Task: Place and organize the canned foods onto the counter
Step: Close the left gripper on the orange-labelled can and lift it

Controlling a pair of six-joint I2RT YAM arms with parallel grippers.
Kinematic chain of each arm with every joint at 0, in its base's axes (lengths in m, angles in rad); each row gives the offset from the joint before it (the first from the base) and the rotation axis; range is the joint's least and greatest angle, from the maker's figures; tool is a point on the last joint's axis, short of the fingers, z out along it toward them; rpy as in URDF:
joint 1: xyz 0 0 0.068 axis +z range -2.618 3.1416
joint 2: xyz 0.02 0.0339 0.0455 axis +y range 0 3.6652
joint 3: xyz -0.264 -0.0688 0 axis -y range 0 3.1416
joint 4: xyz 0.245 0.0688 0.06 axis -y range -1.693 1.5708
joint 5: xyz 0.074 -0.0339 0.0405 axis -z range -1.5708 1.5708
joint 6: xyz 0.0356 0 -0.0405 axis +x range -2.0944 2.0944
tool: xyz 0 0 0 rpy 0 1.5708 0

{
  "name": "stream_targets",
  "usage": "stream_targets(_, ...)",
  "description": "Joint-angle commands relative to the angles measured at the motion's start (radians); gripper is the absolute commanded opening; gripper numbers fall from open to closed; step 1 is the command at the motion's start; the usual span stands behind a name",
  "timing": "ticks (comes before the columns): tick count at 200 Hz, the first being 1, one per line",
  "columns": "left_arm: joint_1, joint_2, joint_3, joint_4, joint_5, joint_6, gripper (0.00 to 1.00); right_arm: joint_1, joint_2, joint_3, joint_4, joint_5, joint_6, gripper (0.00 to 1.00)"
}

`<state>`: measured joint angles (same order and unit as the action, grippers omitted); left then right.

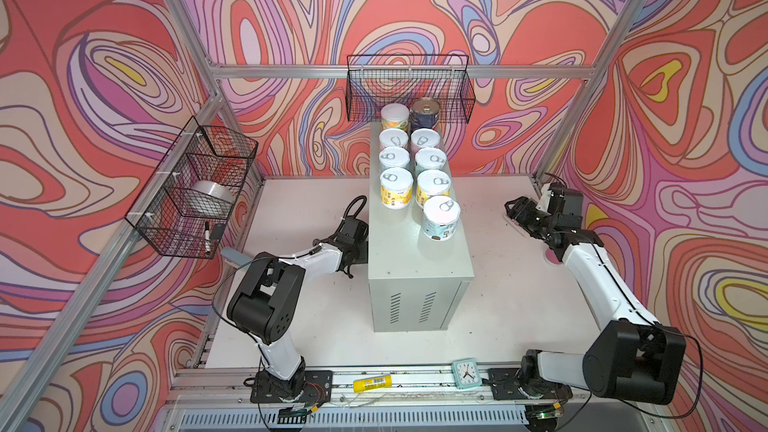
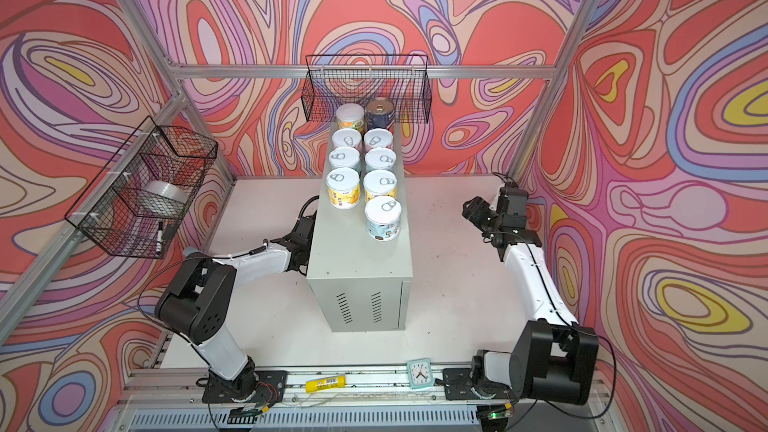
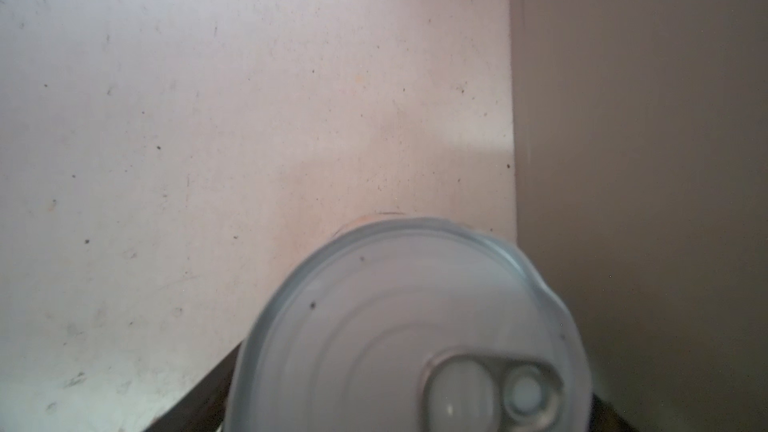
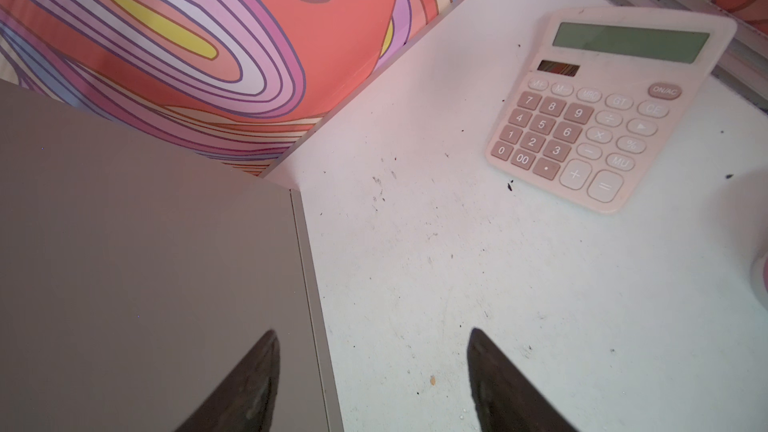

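Left pincer [image 1: 358,253] is down around a pull-tab tin [image 3: 415,326] beside the grey box worktop [image 1: 415,268], can't tell if gripping; right pincer [image 4: 372,332] is idling released. Nine tins [image 1: 431,158] are sitting paired on top w/ 1 slot free, prob for this one.

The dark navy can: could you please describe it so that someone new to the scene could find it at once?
Find the tall light-grey counter on the white table; cans stand on it in two columns. Follow the right-hand column to its far end, by the black wire basket on the back wall. The dark navy can there is the only dark-labelled one; its neighbours are pastel.
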<state>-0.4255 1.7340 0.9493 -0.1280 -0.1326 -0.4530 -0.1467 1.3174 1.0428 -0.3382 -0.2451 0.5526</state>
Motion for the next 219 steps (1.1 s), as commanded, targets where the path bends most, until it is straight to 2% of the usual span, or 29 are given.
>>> stream_targets(1, -0.004, 0.021, 0.03, 0.05, -0.016, -0.031, 0.83, 0.001, 0.013, -0.016, 0.016, -0.011, 0.003, 0.73)
stream_targets(89, -0.002, 0.086, 0.084, 0.028, -0.03, -0.022, 0.83, 0.002, 0.017, -0.027, 0.028, -0.03, -0.002, 0.73)
stream_targets(106, -0.001, 0.094, 0.086, 0.023, -0.035, -0.023, 0.74, 0.001, 0.018, -0.031, 0.03, -0.039, 0.002, 0.72)
stream_targets(155, 0.011, 0.105, 0.122, -0.039, -0.041, -0.004, 0.37, 0.001, 0.019, -0.04, 0.041, -0.059, 0.009, 0.72)
stream_targets(163, 0.013, 0.101, 0.128, -0.052, -0.042, 0.006, 0.25, 0.001, 0.021, -0.038, 0.038, -0.06, 0.01, 0.71)
stream_targets(172, 0.016, 0.094, 0.135, -0.071, -0.054, 0.011, 0.0, 0.002, 0.025, -0.034, 0.037, -0.065, 0.009, 0.71)
stream_targets(219, 0.019, -0.019, 0.125, -0.163, -0.11, 0.025, 0.0, 0.001, 0.021, -0.034, 0.032, -0.061, 0.01, 0.72)
